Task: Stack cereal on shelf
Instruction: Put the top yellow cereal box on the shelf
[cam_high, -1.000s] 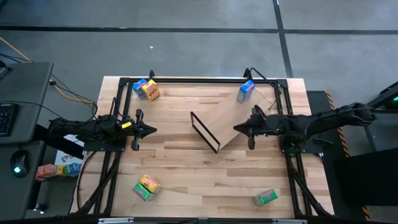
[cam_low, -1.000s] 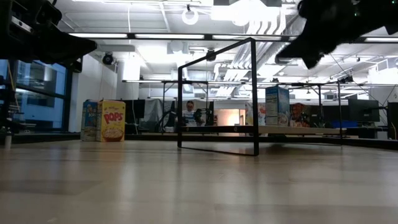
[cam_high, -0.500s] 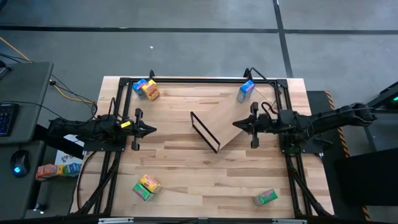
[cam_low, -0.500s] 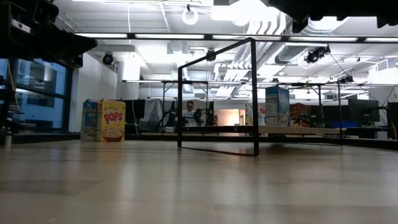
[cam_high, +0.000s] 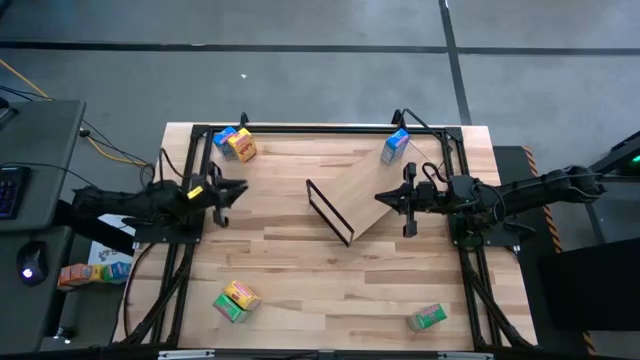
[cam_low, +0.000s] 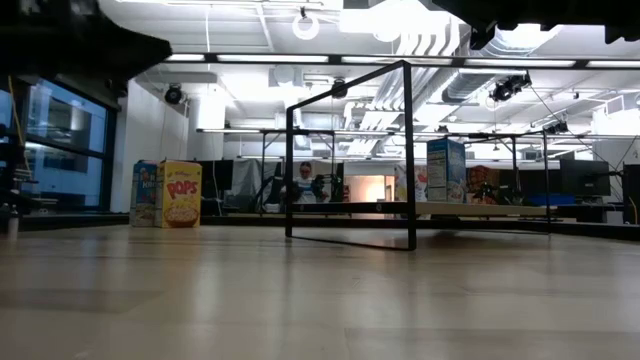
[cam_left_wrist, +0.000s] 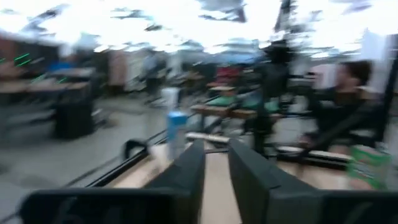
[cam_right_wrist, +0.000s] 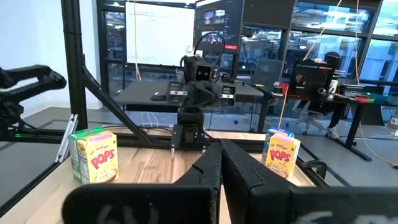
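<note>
On the table (cam_high: 300, 270), the left hand (cam_high: 228, 191) has swung toward the far boxes (fingers apart); right hand (cam_high: 404, 201), clenched, holds beside the shelf (cam_high: 365, 195).

Blur and cut-offs

Left wrist view is smeared throughout; low view crops both arms at the top edge, right gripper out of sight.

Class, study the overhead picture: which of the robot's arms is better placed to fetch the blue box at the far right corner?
Right. The right gripper hangs just near of the blue box, while the left gripper sits across the table.
</note>
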